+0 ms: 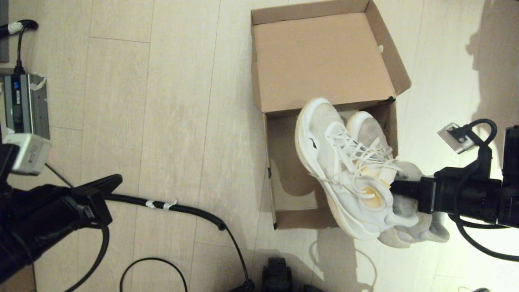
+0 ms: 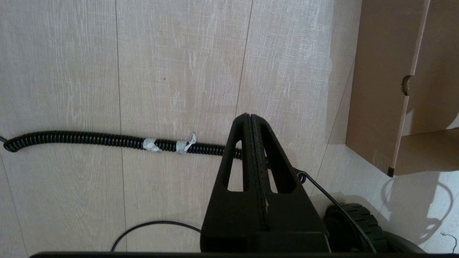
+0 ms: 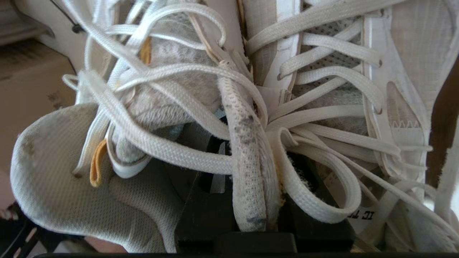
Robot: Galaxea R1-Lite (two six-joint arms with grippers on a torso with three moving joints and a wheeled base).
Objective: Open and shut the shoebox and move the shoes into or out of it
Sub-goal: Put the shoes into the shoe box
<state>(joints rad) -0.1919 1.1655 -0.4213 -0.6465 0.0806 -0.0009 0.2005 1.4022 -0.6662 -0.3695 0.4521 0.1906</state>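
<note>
— Where are your sneakers [image 1: 348, 166] right now?

— You've got both white sneakers pinched together in your right hand [image 1: 395, 188], clamped on the collars where the two shoes meet. In the right wrist view the fingers [image 3: 204, 211] are closed on the grey mesh edges [image 3: 247, 172], with white laces [image 3: 315, 118] looped over them and a yellow-orange tag [image 3: 95, 163] showing inside one shoe. The pair hangs tilted, toes pointing away from you over the right side of the shoebox [image 1: 284, 170], heels sticking out past its near right corner.

— And the shoebox itself?

— It sits open on the floor [image 1: 162, 121], right of centre in front of you. Its hinged lid [image 1: 324, 56] is folded back on the far side, inner face up. The left part of the box's inside is bare cardboard.

— What about your left hand?

— Your left hand [image 2: 251, 122] is parked at the near left, well apart from the box, its fingers pressed tight together on nothing. It hangs over a black coiled cable [image 1: 178, 207] wrapped with bits of white tape [image 2: 152, 144]. A grey power unit [image 1: 26, 105] stands at the far left.
</note>
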